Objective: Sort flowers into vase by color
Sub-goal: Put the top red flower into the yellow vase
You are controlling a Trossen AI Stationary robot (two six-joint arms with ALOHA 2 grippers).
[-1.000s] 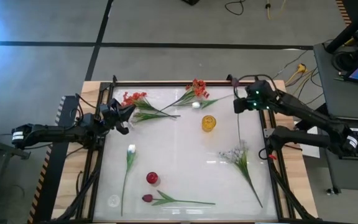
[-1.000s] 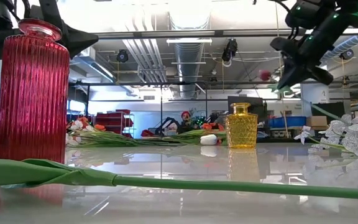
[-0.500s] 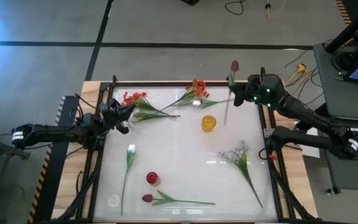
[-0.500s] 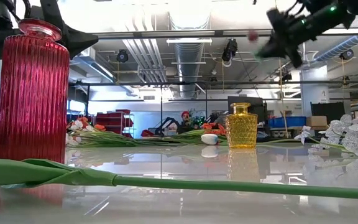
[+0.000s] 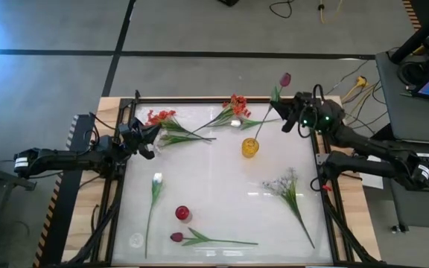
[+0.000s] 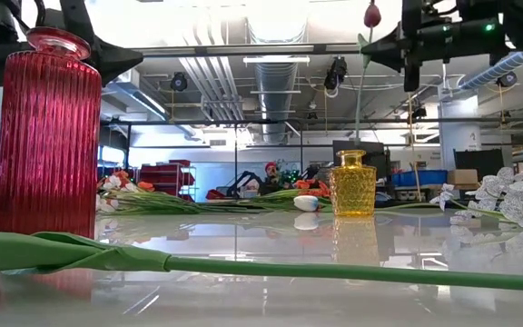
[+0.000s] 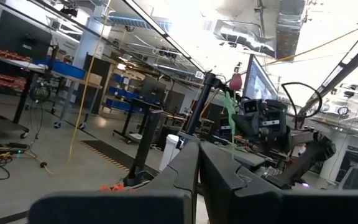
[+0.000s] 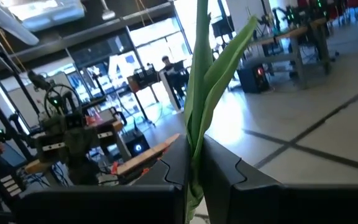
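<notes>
None of the flowers sits in a vase yet. Your right claw (image 5: 287, 121) is clenched on a dark maroon tulip (image 5: 284, 78) above the diamond-patterned yellow glass vase (image 5: 250, 147), stem seemingly just reaching its mouth. Your left claw (image 5: 146, 144), clenched empty, waits left of that vase.

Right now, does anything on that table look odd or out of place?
One thing: the right gripper holds a dark maroon tulip over the yellow vase, though a red vase stands nearer the front edge.
</notes>
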